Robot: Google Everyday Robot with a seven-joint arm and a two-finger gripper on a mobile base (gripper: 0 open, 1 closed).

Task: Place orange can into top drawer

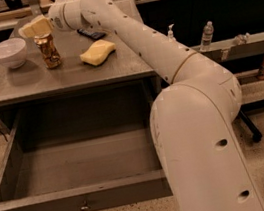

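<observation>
The orange can (48,50) stands upright on the grey table top (66,76), just right of the white bowl (8,52). My gripper (33,28) hovers close above the can's top, its yellowish tip pointing left, with my arm reaching in from the right across the table. The top drawer (112,194) is pulled out wide below the table top. Its inside is bare, and a small metal knob (83,206) sits on its front panel.
A yellow sponge (97,51) lies right of the can under my arm. A dark flat object (91,33) lies behind it. Small bottles (206,36) stand on a ledge at right. My arm's base (208,165) stands next to the drawer's right side.
</observation>
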